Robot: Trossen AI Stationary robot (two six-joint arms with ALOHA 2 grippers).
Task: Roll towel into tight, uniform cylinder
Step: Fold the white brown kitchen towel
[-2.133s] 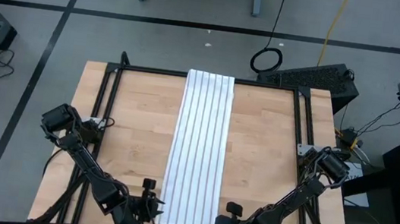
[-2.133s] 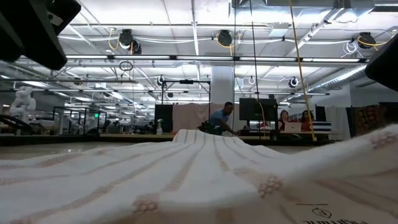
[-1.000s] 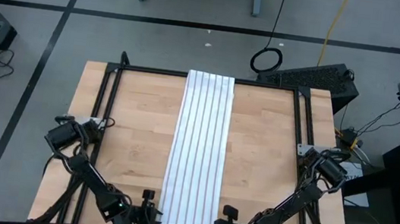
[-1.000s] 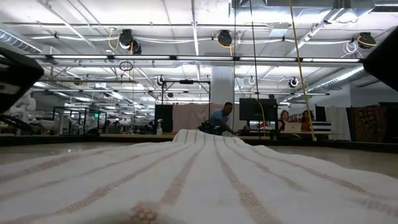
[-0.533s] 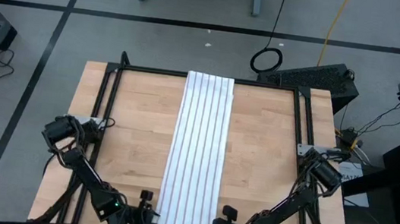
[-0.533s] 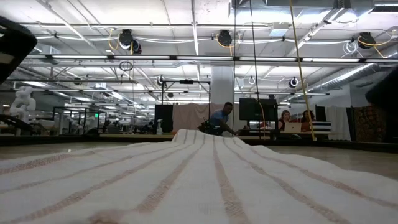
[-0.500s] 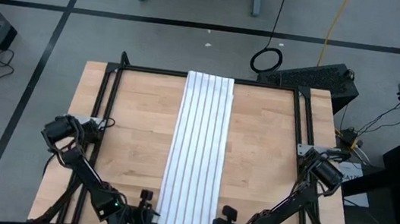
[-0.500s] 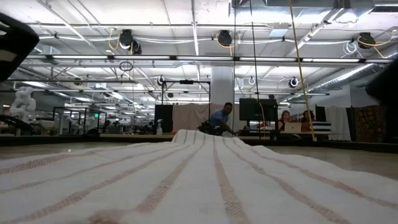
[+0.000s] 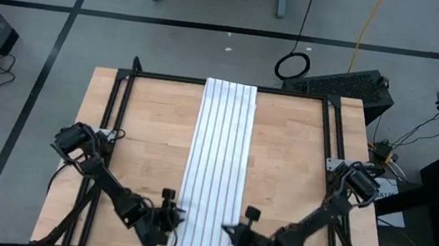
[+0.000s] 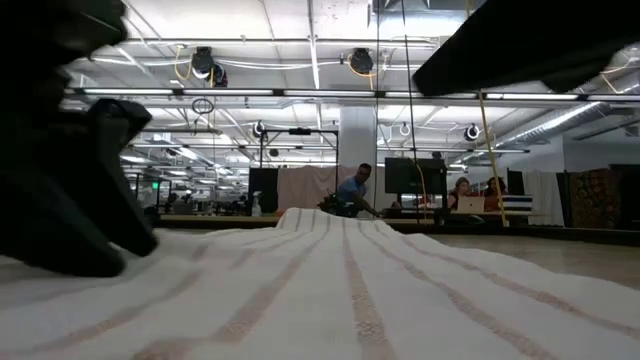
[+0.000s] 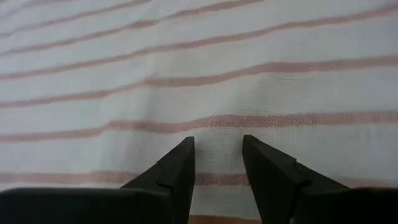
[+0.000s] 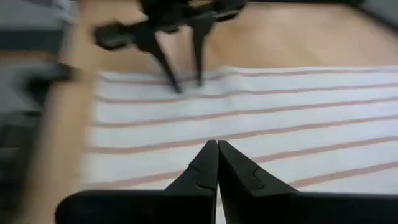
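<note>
On the wooden worktop (image 9: 144, 122): striped towel (image 9: 218, 165) lies flat, unrolled, running lengthwise down the middle | left gripper (image 9: 170, 217) at the towel's near left edge, jaws parted over the cloth, nothing held | right gripper (image 9: 231, 233) at the near right edge, jaws clenched together, empty.

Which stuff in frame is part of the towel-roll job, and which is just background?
Job:
- towel, flat along the table's middle
- left tool, open, at the towel's near left edge
- right tool, shut, over the towel's near right edge
- table

Lying about:
- cable coil on the floor
- black keyboard off to the right of the table's near part
</note>
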